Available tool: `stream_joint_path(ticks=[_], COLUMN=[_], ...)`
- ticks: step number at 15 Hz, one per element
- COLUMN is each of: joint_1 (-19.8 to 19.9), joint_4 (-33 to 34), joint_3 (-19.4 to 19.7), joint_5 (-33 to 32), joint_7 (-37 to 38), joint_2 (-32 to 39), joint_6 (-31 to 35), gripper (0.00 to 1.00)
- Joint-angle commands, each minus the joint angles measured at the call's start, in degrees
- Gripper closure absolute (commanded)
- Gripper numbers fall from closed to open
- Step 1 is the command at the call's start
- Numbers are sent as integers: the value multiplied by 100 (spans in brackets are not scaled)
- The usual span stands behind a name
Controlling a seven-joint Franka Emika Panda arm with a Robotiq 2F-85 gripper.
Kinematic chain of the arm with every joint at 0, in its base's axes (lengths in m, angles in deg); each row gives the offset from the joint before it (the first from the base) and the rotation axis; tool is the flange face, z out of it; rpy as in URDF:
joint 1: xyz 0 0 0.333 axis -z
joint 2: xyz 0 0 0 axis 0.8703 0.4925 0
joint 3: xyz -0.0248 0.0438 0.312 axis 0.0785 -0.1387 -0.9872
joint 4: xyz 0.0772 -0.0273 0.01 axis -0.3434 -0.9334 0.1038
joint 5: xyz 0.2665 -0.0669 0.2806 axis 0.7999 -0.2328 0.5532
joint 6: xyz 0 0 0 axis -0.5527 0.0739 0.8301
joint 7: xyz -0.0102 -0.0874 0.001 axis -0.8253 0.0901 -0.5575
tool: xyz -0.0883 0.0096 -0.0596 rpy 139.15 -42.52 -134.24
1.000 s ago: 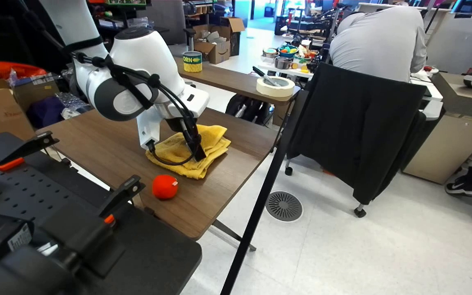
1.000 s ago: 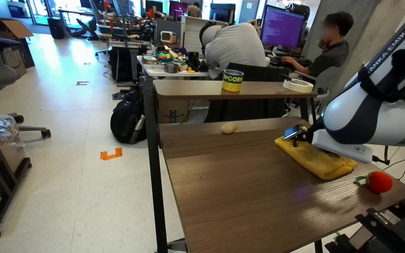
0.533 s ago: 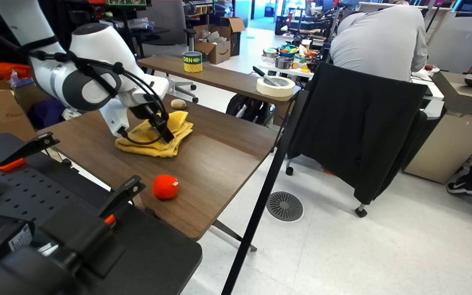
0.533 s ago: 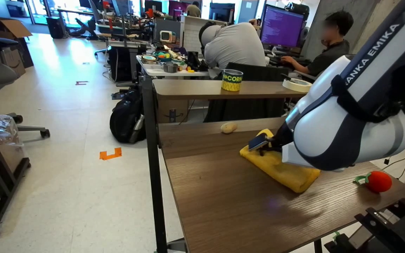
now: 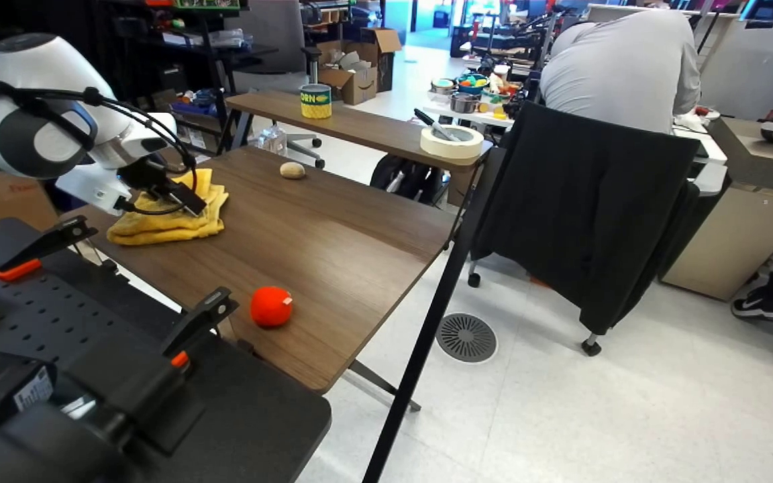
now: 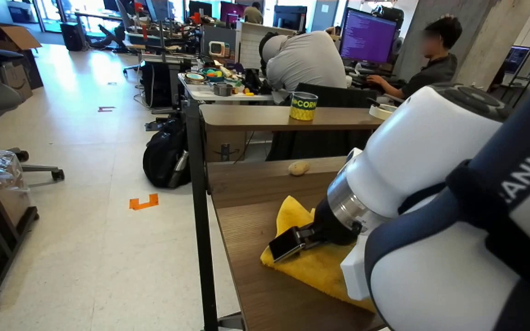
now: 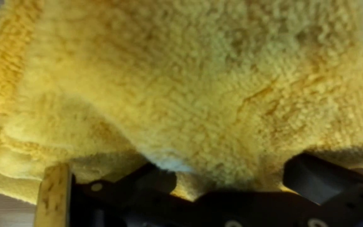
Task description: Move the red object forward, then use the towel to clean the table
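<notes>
The folded yellow towel [image 5: 158, 225] lies on the brown table [image 5: 339, 248], and in an exterior view its raised corner [image 6: 289, 214] shows beyond the hand. My gripper [image 5: 188, 199] rests tilted on top of the towel. In the wrist view the gripper [image 7: 228, 176] has its jaws wide apart, with towel cloth [image 7: 175, 78] spread under and between them, not pinched. The red object [image 5: 271, 306], a round ball-like thing, sits near the table's edge, well apart from the towel. My arm hides it in an exterior view.
A tan potato-like object [image 5: 292, 170] lies toward the table's far edge. Above that edge runs a raised shelf [image 5: 373, 132] bearing a corn can [image 5: 315, 102] and a tape roll [image 5: 450, 143]. Black clamps [image 5: 202, 318] line the dark bench beside the table.
My gripper and the towel under it have slid together across the table, away from the red object, which stayed put. The arm now covers the red object in an exterior view.
</notes>
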Motion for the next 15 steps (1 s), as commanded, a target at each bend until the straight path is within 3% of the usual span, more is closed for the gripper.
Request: stream_joint_path(ticks=[1, 5, 8, 11, 12, 15], joint_1=[-384, -451, -215, 297, -45, 29], joint_4=[56, -430, -990, -1592, -906, -990], joint_3=[186, 230, 2, -443, -151, -180], joint_5=[-97, -27, -62, -209, 63, 27], joint_7=[-173, -151, -225, -154, -252, -251], joint_2=[19, -618, -1219, -1926, -1309, -1499], joint_6=[-115, 280, 913, 1276, 694, 461], gripper=[0, 0, 0, 0, 0, 0])
